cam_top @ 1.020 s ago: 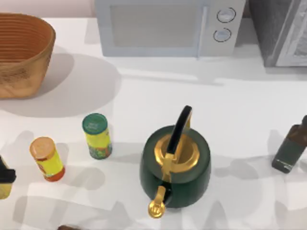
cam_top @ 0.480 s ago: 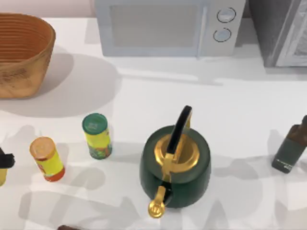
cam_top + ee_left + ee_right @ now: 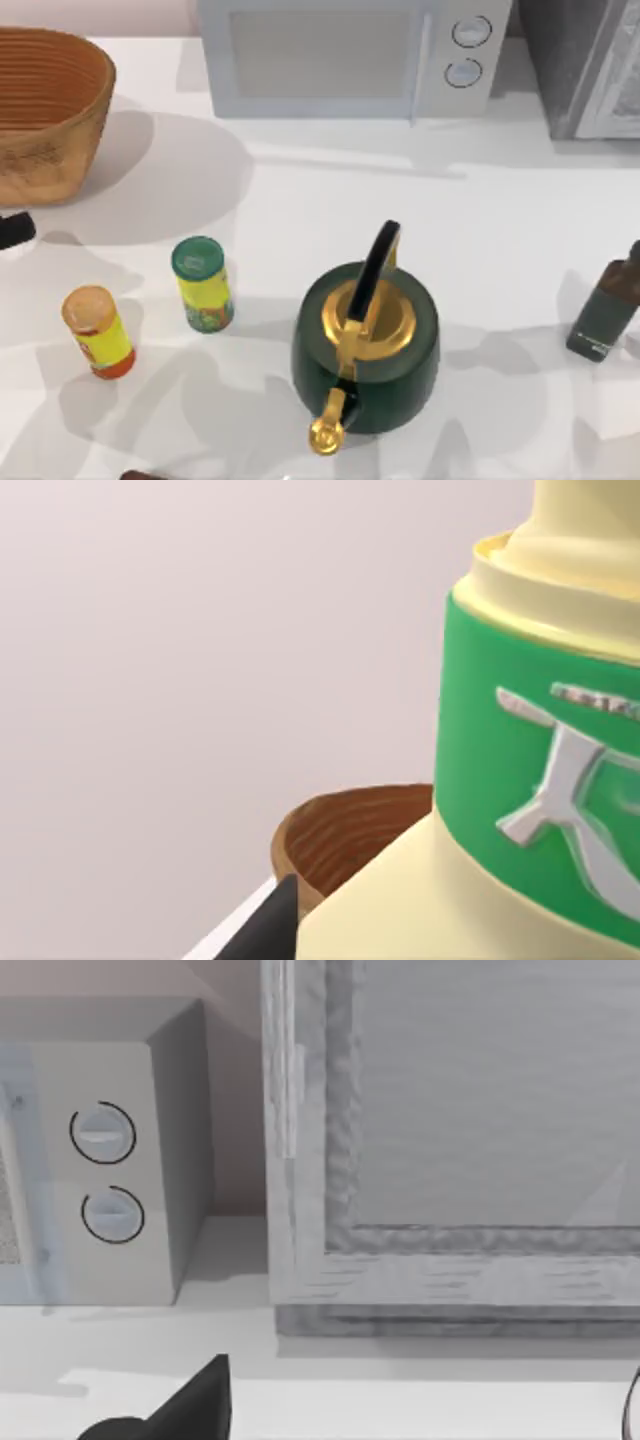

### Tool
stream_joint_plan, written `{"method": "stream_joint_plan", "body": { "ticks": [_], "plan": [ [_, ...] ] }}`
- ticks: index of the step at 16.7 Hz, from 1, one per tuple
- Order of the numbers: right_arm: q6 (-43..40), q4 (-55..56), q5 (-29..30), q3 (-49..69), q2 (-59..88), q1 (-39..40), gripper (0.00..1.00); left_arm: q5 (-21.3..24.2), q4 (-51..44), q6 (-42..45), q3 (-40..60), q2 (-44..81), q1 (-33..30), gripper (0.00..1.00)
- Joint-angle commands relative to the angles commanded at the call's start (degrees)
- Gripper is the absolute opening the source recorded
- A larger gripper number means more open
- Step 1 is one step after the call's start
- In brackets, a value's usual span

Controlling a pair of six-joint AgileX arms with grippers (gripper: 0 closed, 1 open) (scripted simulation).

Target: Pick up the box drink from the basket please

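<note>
The basket (image 3: 50,110) is a wide orange-brown wicker bowl at the far left of the table. A dark part of my left gripper (image 3: 12,230) pokes in from the left edge just in front of it. In the left wrist view the box drink (image 3: 520,780) is pale cream with a green band and sits right up against the camera, with the left gripper shut on it. One dark fingertip (image 3: 265,925) shows beside it, and the basket's rim (image 3: 340,835) lies beyond and below. A dark part of my right gripper (image 3: 190,1410) shows in the right wrist view, facing the microwave and a grey cabinet.
A microwave (image 3: 345,55) and a grey cabinet (image 3: 590,60) line the back. A green kettle (image 3: 365,345) stands at centre front. To its left are a yellow cylinder with green lid (image 3: 203,283) and a yellow cylinder with orange lid (image 3: 97,332). At the right stands a dark bottle (image 3: 607,305).
My left gripper has moved along the left edge from beside the orange-lidded cylinder to just in front of the basket. The yellow thing under it has left the top view.
</note>
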Motion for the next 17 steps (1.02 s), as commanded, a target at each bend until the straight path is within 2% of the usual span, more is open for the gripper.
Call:
{"method": "stream_joint_plan", "body": {
  "ticks": [4,6,8,11,17],
  "plan": [
    [0.0,0.0,0.0,0.0,0.0,0.0,1.0,-18.31,14.84,2.29,2.31,16.02,-7.74,0.0],
    [0.0,0.0,0.0,0.0,0.0,0.0,1.0,-25.21,20.41,3.15,3.25,22.22,-10.78,0.0],
    [0.0,0.0,0.0,0.0,0.0,0.0,1.0,-30.02,24.5,3.74,4.05,26.72,-13.08,0.0],
    [0.0,0.0,0.0,0.0,0.0,0.0,1.0,-33.1,27.42,4.06,4.75,29.82,-14.7,0.0],
    [0.0,0.0,0.0,0.0,0.0,0.0,1.0,-32.64,28.14,3.63,4.03,30.24,-13.57,0.0]
  ]
}}
